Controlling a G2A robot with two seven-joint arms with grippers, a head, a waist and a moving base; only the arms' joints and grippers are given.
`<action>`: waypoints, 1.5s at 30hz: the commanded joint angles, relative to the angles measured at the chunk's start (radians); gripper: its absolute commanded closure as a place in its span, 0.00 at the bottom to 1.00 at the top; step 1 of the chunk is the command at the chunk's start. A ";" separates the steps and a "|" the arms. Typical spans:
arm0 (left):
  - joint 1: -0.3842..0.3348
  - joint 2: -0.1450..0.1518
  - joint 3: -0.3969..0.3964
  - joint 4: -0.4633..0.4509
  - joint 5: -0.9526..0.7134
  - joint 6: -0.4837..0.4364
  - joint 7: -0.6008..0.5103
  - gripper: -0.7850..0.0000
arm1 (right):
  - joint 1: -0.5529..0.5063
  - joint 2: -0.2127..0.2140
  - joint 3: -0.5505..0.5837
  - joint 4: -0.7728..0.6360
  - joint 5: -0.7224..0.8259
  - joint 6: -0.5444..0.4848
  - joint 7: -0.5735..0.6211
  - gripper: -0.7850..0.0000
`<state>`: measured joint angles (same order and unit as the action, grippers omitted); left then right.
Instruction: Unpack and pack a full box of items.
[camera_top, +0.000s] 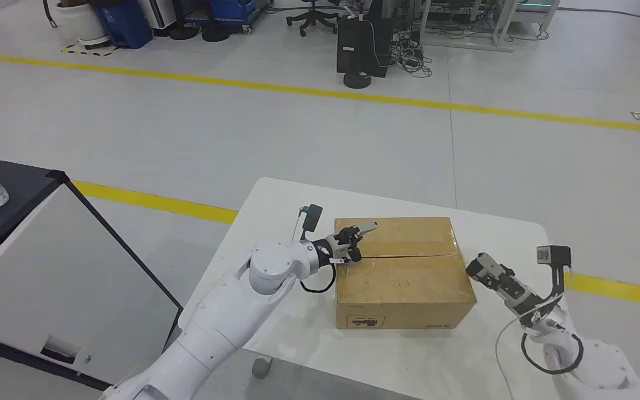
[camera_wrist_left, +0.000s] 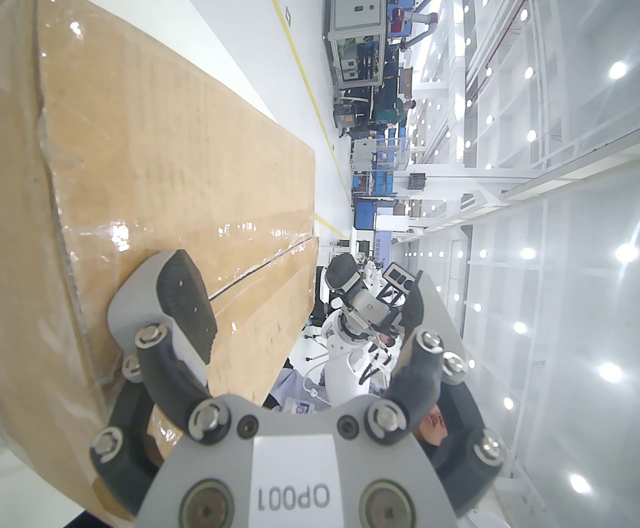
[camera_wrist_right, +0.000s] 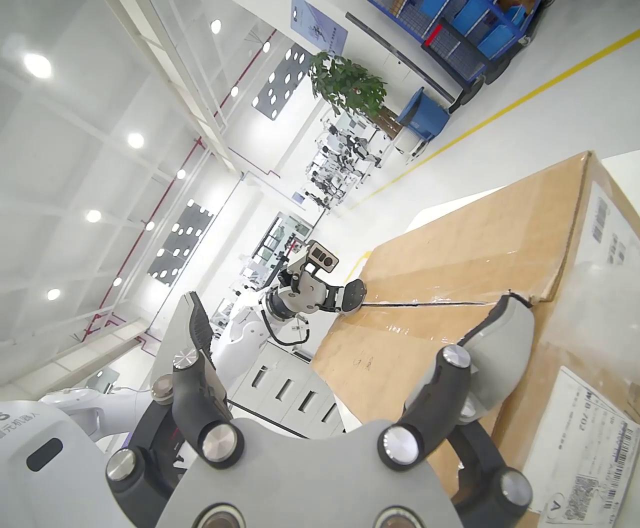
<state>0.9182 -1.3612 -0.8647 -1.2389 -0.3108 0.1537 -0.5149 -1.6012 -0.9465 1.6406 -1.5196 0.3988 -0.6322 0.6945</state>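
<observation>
A closed brown cardboard box (camera_top: 403, 270) stands in the middle of the white table (camera_top: 290, 215), its top flaps meeting at a taped centre seam (camera_wrist_left: 260, 265). My left gripper (camera_top: 355, 242) is open at the box's left end, level with the seam; one pad (camera_wrist_left: 185, 300) lies against the box top (camera_wrist_left: 175, 165) and the other finger (camera_wrist_left: 417, 310) is off the box. At the right end my right gripper (camera_top: 480, 268) is also open, with one finger (camera_wrist_right: 505, 325) at the box's top edge (camera_wrist_right: 450, 350) by the seam. Nothing is held.
Shipping labels (camera_wrist_right: 605, 235) are stuck on the box's right end face. A white cabinet (camera_top: 60, 270) stands on the floor to the table's left. Bare table surface lies around the box on all sides.
</observation>
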 joint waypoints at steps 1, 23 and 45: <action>0.000 0.000 0.000 0.000 0.000 0.000 0.000 0.00 | -0.019 0.003 0.031 0.012 0.109 0.000 0.044 0.00; 0.000 0.000 0.000 0.000 0.000 0.000 0.000 0.00 | 0.269 -0.061 -0.112 0.672 0.898 0.643 0.409 0.00; 0.000 0.000 0.000 0.000 0.000 0.000 0.000 0.00 | 0.369 -0.093 -0.155 0.725 0.862 0.779 0.250 0.00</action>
<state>0.9182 -1.3612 -0.8647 -1.2389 -0.3108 0.1537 -0.5149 -1.2291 -1.0389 1.4823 -0.7905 1.2590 0.1492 0.9547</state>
